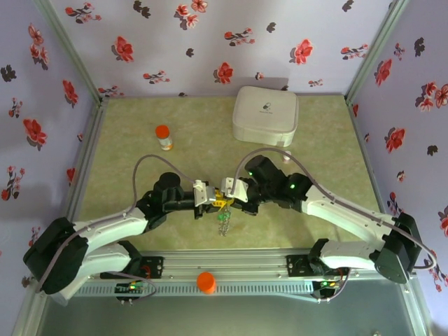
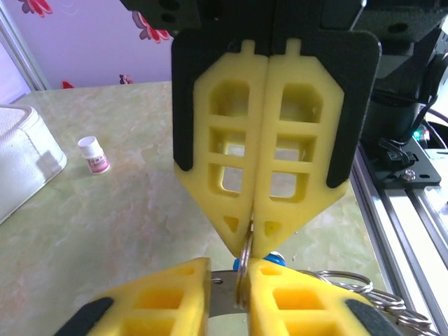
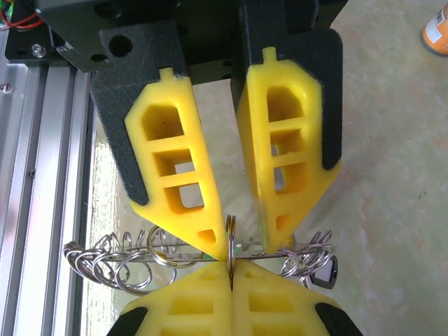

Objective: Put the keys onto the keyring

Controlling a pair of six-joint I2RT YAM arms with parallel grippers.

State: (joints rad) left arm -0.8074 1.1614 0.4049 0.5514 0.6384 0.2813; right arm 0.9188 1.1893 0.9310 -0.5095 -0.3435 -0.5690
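On the green surface (image 1: 126, 182), an orange-capped bottle (image 1: 164, 136) stands well apart from the arms, at the far left. Nearer the middle, the left tool (image 1: 214, 199) reaches in toward the right one. Seen from the right wrist, the left tool (image 3: 243, 245) has its yellow fingers (image 3: 178, 175) slightly spread, with a thin ring standing edge-on in the gap. Whether its pads touch any metal, I cannot tell.

The keyring (image 3: 126, 264), a bunch of silver wire rings strung along a straight wire, hangs between and just below the two tools (image 1: 222, 222). A blue key head (image 2: 273, 260) peeps out behind the fingertips, and a black head (image 3: 330, 271) sits at the bunch's right end.

The right tool (image 1: 225, 194) meets the left nose to nose. Its fingers are pressed together (image 3: 231, 269), pinching the keyring by that edge-on ring (image 2: 246, 269).

Beyond it lie a small white bottle (image 1: 285, 158) and a white rounded box (image 1: 266, 115).
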